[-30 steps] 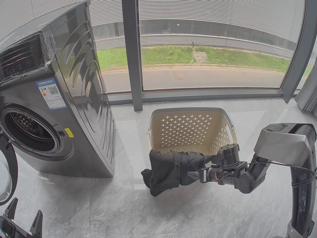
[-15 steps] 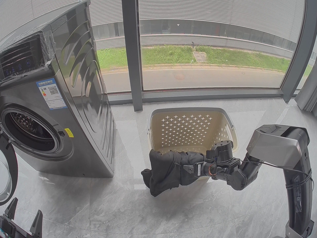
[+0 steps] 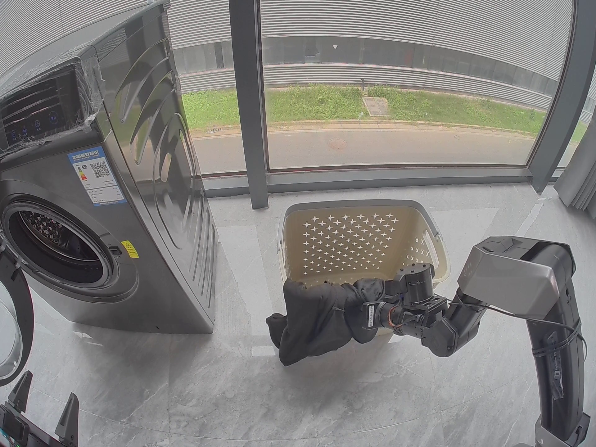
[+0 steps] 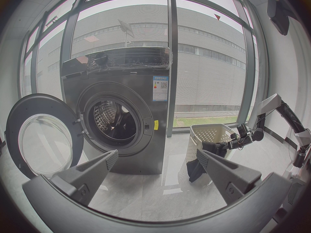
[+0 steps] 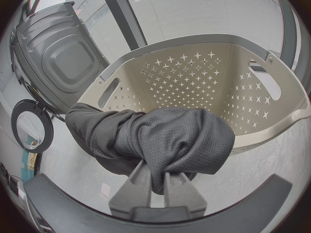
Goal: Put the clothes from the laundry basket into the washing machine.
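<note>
The cream laundry basket [image 3: 360, 237] with star-shaped holes stands on the floor by the window. A dark mesh garment [image 3: 316, 318] hangs over its near rim and down toward the floor. My right gripper [image 3: 367, 315] is shut on the garment's bunched end; in the right wrist view the fingers [image 5: 142, 182] pinch the cloth [image 5: 168, 136] in front of the basket [image 5: 194, 78]. The washing machine [image 3: 124, 156] stands to the left, drum [image 3: 59, 243] exposed and round door [image 4: 42, 136] swung open. My left gripper [image 3: 49, 387] is low at the near left, open and empty.
A grey window pillar [image 3: 248, 88] rises behind the gap between machine and basket. Bare marble floor [image 3: 205, 392] lies between the basket and the machine's front. In the left wrist view something dark [image 4: 128, 127] lies inside the drum.
My right arm has moved left, pushing into the garment's end, which now bunches around the fingers. The left gripper has not moved.
</note>
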Motion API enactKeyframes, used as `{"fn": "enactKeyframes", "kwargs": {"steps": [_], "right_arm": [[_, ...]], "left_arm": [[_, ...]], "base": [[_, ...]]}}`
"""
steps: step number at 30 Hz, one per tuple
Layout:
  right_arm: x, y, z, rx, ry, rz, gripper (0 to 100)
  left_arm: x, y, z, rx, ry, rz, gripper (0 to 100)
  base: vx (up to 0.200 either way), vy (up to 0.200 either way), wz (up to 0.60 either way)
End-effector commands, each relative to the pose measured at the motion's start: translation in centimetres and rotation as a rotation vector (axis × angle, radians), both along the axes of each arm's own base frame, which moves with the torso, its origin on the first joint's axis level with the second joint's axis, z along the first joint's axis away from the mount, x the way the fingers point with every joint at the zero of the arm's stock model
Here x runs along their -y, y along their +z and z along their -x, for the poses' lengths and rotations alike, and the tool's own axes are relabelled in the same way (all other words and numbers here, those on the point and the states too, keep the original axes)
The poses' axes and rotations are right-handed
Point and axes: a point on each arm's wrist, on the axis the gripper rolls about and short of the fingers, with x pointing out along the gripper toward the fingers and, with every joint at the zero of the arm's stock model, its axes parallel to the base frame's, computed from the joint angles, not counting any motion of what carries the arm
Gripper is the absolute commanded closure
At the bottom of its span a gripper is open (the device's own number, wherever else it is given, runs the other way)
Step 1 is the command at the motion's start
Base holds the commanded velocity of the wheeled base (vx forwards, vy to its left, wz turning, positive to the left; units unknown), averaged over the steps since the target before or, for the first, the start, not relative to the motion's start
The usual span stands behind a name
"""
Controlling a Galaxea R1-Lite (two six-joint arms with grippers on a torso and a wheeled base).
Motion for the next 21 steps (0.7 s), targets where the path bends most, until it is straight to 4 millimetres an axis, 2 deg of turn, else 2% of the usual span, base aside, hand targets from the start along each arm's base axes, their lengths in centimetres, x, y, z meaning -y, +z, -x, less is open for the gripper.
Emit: {"fn": "enactKeyframes", "kwargs": {"steps": [1, 4, 10, 11, 13, 15, 16, 17, 21], "right_arm": [[-0.2, 0.1, 0.1, 0.001, 0.005, -0.002, 100], [-0.6, 0.7, 0.8, 0.006, 0.015, -0.013, 100], [-0.3, 4.8, 2.2, 0.076, 0.023, -0.051, 100], [0.0, 6.4, 2.8, 0.098, 0.023, -0.062, 100], [0.2, 7.2, 3.2, 0.110, 0.022, -0.066, 100], [1.1, 9.5, 4.0, 0.152, 0.014, -0.085, 100], [1.1, 9.7, 4.1, 0.154, 0.015, -0.087, 100], [1.6, 11.6, 4.9, 0.188, 0.017, -0.108, 100], [2.3, 14.6, 6.5, 0.249, 0.024, -0.141, 100]], "left_arm": [[0.0, -0.5, 0.0, 0.000, 0.000, 0.000, 0], [0.0, -0.5, 0.0, 0.000, 0.000, 0.000, 0], [0.0, -0.5, 0.0, 0.000, 0.000, 0.000, 0], [0.0, -0.5, 0.0, 0.000, 0.000, 0.000, 0], [0.0, -0.5, 0.0, 0.000, 0.000, 0.000, 0], [0.0, -0.5, 0.0, 0.000, 0.000, 0.000, 0], [0.0, -0.5, 0.0, 0.000, 0.000, 0.000, 0], [0.0, -0.5, 0.0, 0.000, 0.000, 0.002, 0], [0.0, -0.5, 0.0, 0.000, 0.000, 0.002, 0]], "base": [[0.000, 0.000, 0.00], [0.000, 0.000, 0.00], [0.000, 0.000, 0.00], [0.000, 0.000, 0.00], [0.000, 0.000, 0.00], [0.000, 0.000, 0.00], [0.000, 0.000, 0.00], [0.000, 0.000, 0.00], [0.000, 0.000, 0.00]]}}
